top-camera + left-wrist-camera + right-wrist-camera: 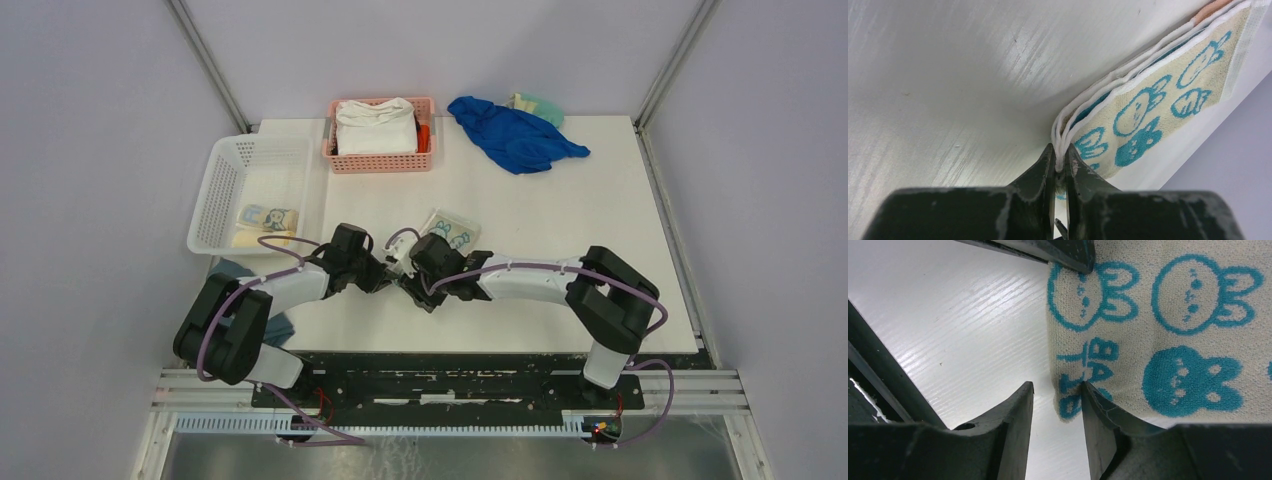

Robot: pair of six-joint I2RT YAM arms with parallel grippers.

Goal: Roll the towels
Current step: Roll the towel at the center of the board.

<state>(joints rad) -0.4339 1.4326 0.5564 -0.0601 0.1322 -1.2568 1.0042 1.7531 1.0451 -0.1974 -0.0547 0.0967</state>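
The pale towel with teal rabbit faces lies folded on the white table, just beyond both wrists. My left gripper is shut on the towel's white layered edge; the printed face runs away to the right. My right gripper is open beside the left one. The towel's near corner sits against the right finger, partly in the gap. A printed towel and a yellow one lie in the white basket.
A white basket stands at the left. A pink basket with a thick white folded cloth is at the back. A blue cloth lies back right. A teal cloth lies under the left arm.
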